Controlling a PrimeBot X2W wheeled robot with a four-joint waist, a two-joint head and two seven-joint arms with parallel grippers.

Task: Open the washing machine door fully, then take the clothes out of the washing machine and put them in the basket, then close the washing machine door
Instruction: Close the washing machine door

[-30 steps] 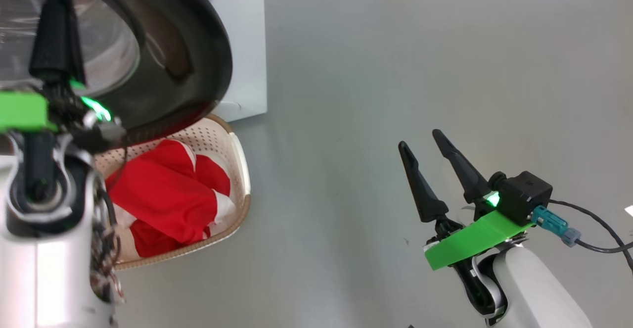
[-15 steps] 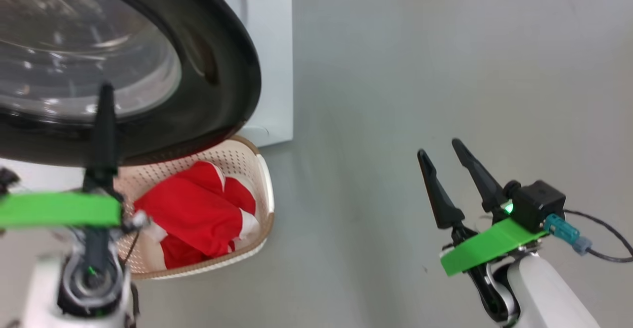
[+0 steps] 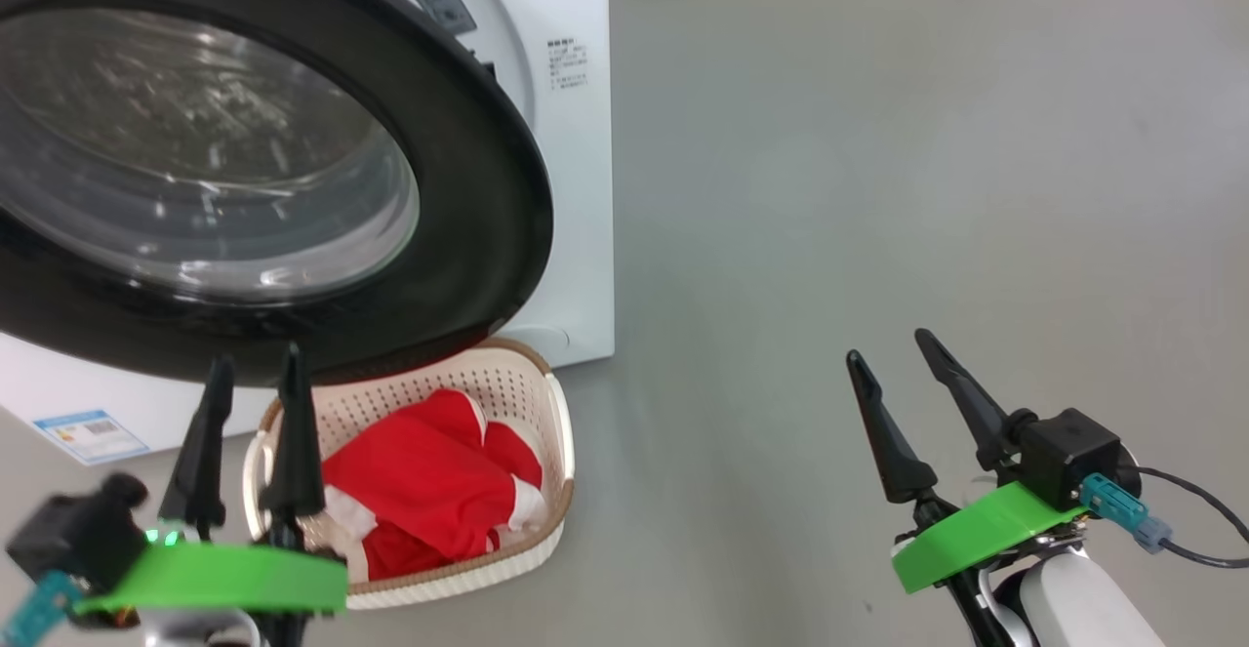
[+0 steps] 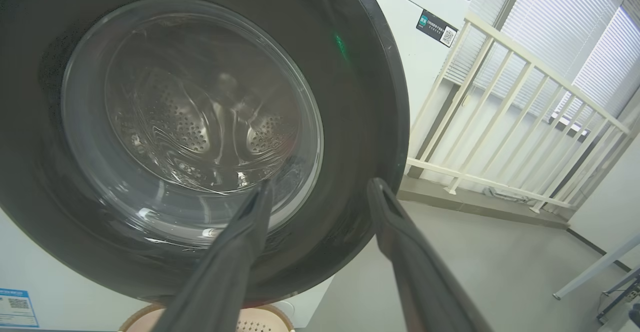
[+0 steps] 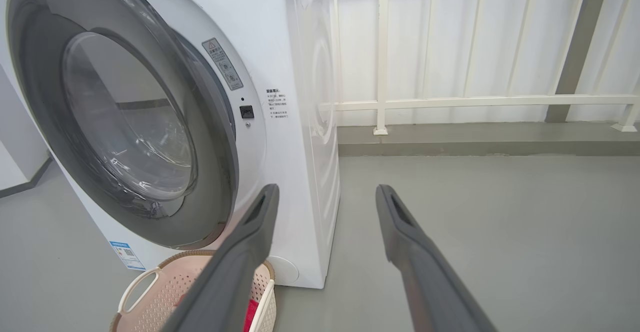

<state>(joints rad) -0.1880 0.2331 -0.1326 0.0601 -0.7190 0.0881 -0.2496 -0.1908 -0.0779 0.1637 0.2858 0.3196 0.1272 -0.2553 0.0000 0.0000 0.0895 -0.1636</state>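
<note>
While both arms sit low in the head view, the left gripper (image 3: 257, 356) stands released, its two dark fingers apart with nothing between them. Their tips rise in front of the lower rim of the washing machine door (image 3: 488, 188) and the left end of the basket (image 3: 558, 432). From the left wrist view those fingers point at the door's black rim and glass bowl, and whether they touch it cannot be told. The right gripper (image 3: 888, 344) is likewise spread wide and empty, off to the right over bare grey floor (image 3: 878, 140) and well apart from the washing machine (image 3: 576, 237). The door appears to be swung in close to the white front but not flush. In the right wrist view its free edge stands a little off the panel, and a small dark latch socket (image 5: 246, 111) lies uncovered just beside it. Through the glass the perforated steel drum shows. The basket rests on the floor just before the machine's lower right corner, its far end tucked under the overhanging door rim. The clothes (image 3: 420, 481) lie inside it — a red heap with white trim, filling the middle and near side of the tub. A small blue label (image 3: 83, 432) sits low on the machine's front, left of the basket, and a white railing (image 5: 380, 46) runs along the wall behind.
</note>
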